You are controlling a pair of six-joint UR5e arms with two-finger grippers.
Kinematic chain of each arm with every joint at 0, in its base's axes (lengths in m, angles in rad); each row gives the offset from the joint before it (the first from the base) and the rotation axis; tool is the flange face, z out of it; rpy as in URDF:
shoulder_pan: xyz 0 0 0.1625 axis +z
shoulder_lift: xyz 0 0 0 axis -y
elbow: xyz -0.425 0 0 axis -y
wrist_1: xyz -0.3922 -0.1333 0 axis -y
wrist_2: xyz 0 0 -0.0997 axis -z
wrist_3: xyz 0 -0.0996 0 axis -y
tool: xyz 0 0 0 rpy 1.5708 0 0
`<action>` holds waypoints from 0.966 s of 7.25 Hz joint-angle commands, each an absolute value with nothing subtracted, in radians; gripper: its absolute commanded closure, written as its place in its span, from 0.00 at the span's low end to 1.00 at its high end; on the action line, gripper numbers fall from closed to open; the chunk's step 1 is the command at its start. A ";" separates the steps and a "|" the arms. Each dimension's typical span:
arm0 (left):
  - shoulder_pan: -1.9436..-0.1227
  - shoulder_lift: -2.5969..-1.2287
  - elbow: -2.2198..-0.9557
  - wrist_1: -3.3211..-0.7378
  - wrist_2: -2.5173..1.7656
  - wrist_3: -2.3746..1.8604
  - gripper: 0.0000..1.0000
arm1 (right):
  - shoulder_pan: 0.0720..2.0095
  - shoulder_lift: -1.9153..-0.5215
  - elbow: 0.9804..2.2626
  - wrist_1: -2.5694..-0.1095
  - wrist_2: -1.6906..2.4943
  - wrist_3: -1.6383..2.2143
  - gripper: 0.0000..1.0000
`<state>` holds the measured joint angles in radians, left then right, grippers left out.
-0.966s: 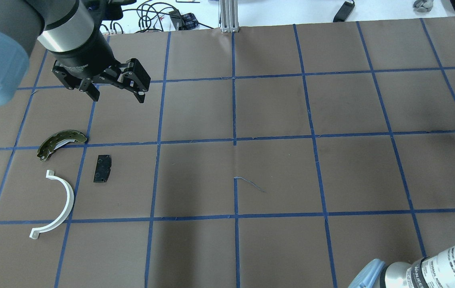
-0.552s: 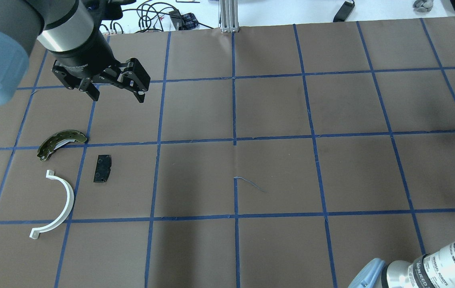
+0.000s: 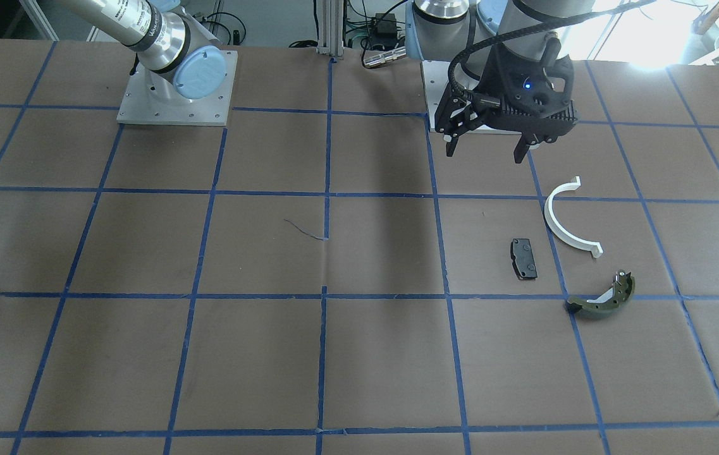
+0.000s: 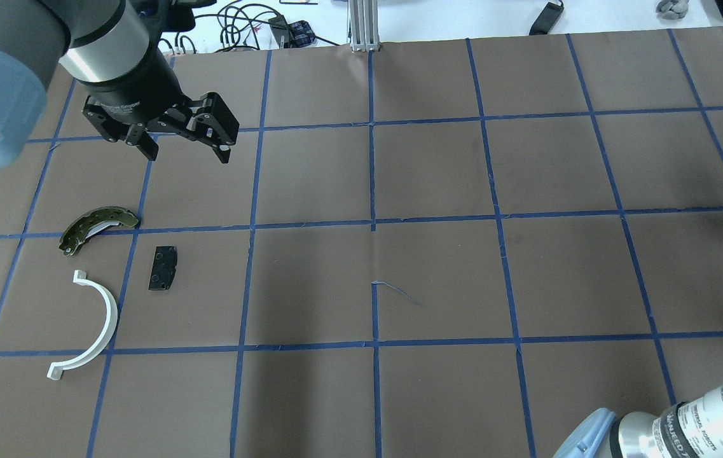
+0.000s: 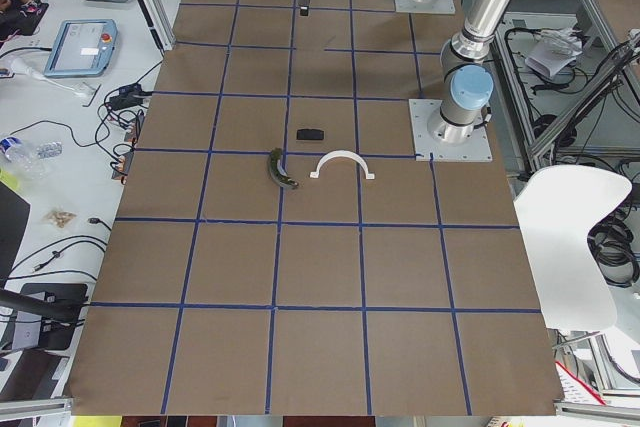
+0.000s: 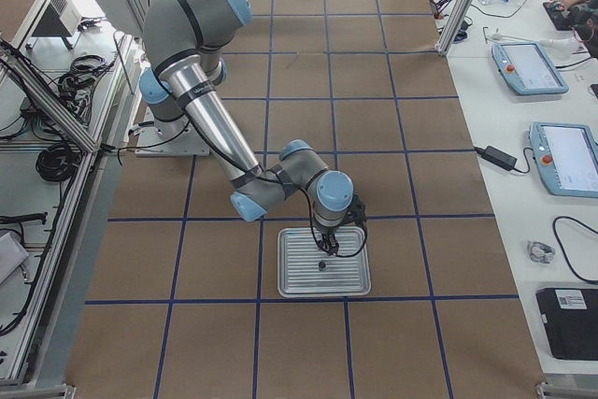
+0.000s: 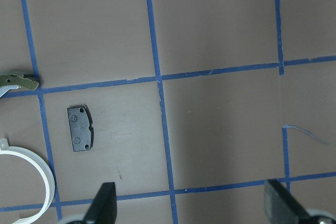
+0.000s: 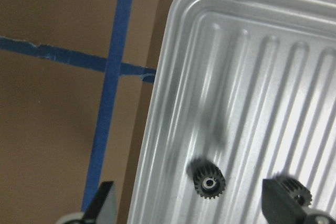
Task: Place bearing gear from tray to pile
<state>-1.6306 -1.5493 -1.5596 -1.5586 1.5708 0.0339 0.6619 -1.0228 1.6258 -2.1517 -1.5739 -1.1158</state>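
A small black bearing gear [image 8: 209, 183] lies on the ribbed metal tray [image 8: 252, 51]. A second gear [image 8: 295, 191] is partly hidden behind one fingertip. My right gripper [image 8: 191, 208] is open just above the tray, with the first gear between its fingers; it also shows in the exterior right view [image 6: 327, 248]. The pile lies far off on the left: a white half-ring [image 4: 97, 324], a black pad [image 4: 163, 268] and an olive brake shoe [image 4: 97, 226]. My left gripper [image 4: 186, 151] is open and empty, hovering beyond the pile.
The brown table cover [image 4: 437, 267] carries a blue tape grid. A loose tape thread [image 4: 399, 292] lies near the middle. Cables and a metal post [image 4: 361, 25] stand at the far edge. The right arm's elbow [image 4: 654, 432] shows at the lower right.
The right arm's elbow has shifted slightly up at the overhead view's lower right. The left arm and the pile have not moved.
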 commanded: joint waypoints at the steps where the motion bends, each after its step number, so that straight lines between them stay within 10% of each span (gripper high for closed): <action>1: -1.631 -1.549 -1.560 -1.559 1.571 0.034 0.00 | 0.660 -1.014 1.626 -2.151 -1.582 -1.066 0.04; 4: -1.631 -1.549 -1.560 -1.559 1.571 0.034 0.00 | 0.658 -0.997 1.620 -2.155 -1.582 -1.039 0.33; 7: -1.629 -1.549 -1.560 -1.560 1.571 0.035 0.00 | 0.653 -0.989 1.614 -2.160 -1.610 -1.037 0.42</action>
